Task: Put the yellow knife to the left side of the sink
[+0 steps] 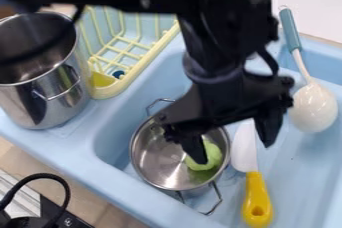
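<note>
A black gripper (234, 153) is hanging over the blue sink (304, 172), its pincer spread apart; the yellow-handled knife (256, 199) is lying in the sink, just beside a small metal pot (157, 159) holding something green (212, 158); a white spoon (314, 106) is resting at the upper right.

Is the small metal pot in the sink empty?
Not empty; a light green object sits inside the pot, toward its right side.

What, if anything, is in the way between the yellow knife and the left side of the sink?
The metal pot is: it stands in the sink right beside the knife, on its left in this view. A low slide straight across would probably bump it; lifting the knife over might avoid that.
</note>
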`<state>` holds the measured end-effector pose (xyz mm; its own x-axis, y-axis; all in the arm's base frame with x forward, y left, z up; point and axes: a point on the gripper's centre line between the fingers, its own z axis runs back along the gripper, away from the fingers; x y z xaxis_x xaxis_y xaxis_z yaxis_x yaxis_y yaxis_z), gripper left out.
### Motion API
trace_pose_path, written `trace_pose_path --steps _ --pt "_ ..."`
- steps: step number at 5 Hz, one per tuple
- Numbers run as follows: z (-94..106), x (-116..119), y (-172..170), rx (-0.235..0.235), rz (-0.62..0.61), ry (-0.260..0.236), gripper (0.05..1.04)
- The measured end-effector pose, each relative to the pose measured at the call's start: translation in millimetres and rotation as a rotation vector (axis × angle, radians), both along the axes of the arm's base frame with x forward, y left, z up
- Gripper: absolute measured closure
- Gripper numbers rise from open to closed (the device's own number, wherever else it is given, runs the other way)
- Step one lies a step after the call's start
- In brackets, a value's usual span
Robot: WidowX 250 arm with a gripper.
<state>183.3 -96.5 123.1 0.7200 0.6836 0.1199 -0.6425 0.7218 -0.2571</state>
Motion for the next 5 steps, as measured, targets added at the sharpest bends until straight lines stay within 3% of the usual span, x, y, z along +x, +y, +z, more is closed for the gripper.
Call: trace_pose_path --steps 1,2,4,5 --pt "16.1 -5 12 0.036 0.103 0.019 0.088" --pt "20.9 1 23 0.083 0.196 0.003 0.088" --pt "16.3 20 51 0.085 0.326 -0.017 0.088" --pt "6.5 31 63 0.085 0.326 -0.005 0.088"
